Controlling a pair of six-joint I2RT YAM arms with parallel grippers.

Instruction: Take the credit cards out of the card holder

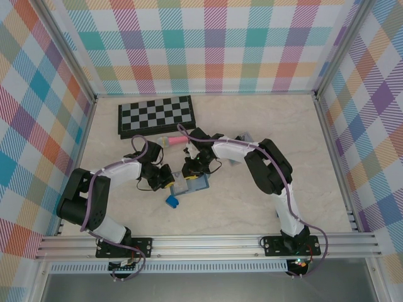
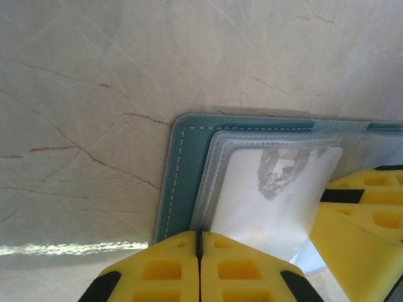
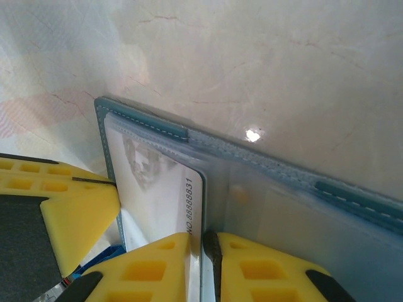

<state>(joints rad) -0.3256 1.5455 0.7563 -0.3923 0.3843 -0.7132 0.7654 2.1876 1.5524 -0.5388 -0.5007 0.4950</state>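
Middle of the table [image 2: 94,94], holder [image 2: 189,163] lies open. Left gripper [image 2: 199,234] is clamped shut on its left edge, right gripper [image 3: 210,236] is closing on the card [image 3: 167,195]. If the left slips, I reckon the holder just drags along

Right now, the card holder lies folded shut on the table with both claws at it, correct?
No: the card holder lies open, its inside and a white card exposed, as the right wrist view shows. The left claw and right claw are at it.
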